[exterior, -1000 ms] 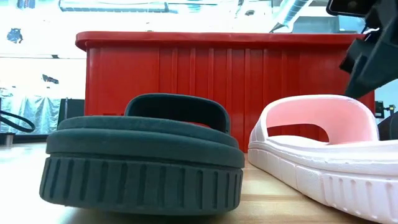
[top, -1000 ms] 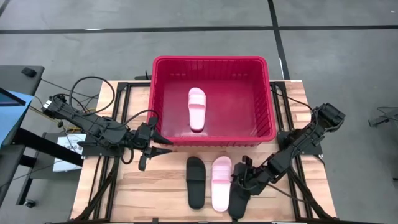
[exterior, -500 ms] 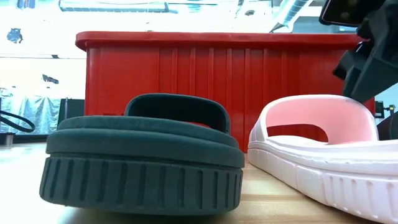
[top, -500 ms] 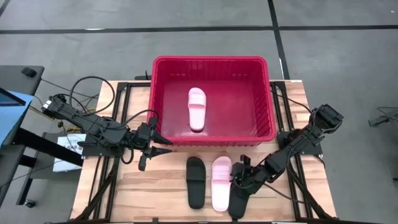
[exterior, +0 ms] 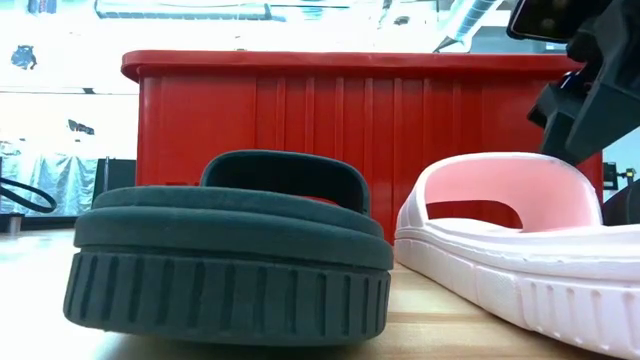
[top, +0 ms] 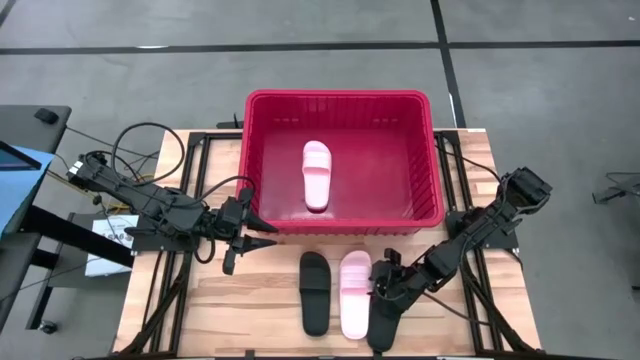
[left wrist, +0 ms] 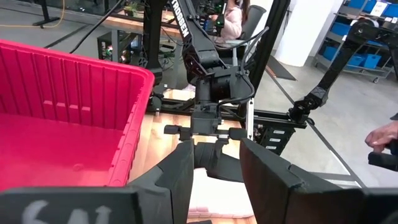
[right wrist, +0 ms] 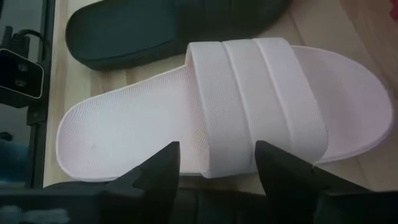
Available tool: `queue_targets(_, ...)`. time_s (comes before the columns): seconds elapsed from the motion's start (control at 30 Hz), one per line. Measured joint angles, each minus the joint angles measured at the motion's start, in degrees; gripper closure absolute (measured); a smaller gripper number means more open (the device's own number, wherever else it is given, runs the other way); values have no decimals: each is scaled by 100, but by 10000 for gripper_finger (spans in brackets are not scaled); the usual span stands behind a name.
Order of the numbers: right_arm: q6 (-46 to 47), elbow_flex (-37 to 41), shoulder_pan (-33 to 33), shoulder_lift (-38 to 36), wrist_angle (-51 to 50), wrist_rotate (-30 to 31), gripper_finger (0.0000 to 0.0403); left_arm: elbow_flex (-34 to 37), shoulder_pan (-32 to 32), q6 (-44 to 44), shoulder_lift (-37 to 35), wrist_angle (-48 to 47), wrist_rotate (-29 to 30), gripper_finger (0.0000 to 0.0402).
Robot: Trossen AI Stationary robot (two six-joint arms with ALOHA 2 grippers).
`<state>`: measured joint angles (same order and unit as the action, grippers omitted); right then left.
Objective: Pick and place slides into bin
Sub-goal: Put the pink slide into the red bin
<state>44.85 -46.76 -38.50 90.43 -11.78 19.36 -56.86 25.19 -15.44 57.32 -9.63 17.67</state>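
Observation:
The red bin (top: 432,150) stands at the table's far middle with one pale pink slide (top: 317,173) lying flat inside. Side by side on the near wood lie a black slide (top: 314,292), a pink slide (top: 355,296) and a second black slide (top: 383,322). My right gripper (top: 381,280) is open and slants down over the pink slide (right wrist: 205,118). Its fingers straddle the strap's rear edge at the side nearest the second black slide. My left gripper (top: 268,233) hovers open and empty by the bin's near left corner. My right gripper comes slanting down from the table's right side. Its two fingertips (right wrist: 163,163) stand either side of the rear edge of the pink slide's strap. Whether they touch the strap, I cannot tell. The slide lies flat on the table.
Black frame rails (top: 195,180) run along both sides of the table. Bare wood (top: 240,310) lies left of the slides. Beyond the table, in the left wrist view, a person (left wrist: 233,18) sits far off and a hand (left wrist: 380,134) shows at the edge.
In the low view, the visible part of my right gripper has edged sideways toward the pink slide's strap. The near pink slide has shifted slightly left; the other slides, the bin and my left gripper have kept still.

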Motion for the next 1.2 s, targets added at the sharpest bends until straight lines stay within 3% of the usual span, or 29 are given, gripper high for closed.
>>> queue_targets(0.33, 19, -28, 39, 917, 727, 300, 190, 0, 0, -3, 0, 0, 0, 280)
queue_targets(0.53, 340, -37, 30, 1167, 733, 644, 237, 0, 0, -22, 0, 0, 0, 280)
queue_targets(0.7, 146, -5, 37, 1038, 758, 528, 288, 0, 0, -44, 0, 0, 0, 280)
queue_targets(0.83, 125, -46, 37, 694, 570, 361, 302, -2, 1, -45, 0, -2, 1, 280)
queue_targets(1.0, 125, -311, 33, 233, -19, 194, 282, -2, 0, -44, 0, -21, 1, 280)
queue_targets(1.2, 16, -461, 4, 33, -330, 207, 217, -2, 0, -42, 0, -52, 0, 280)
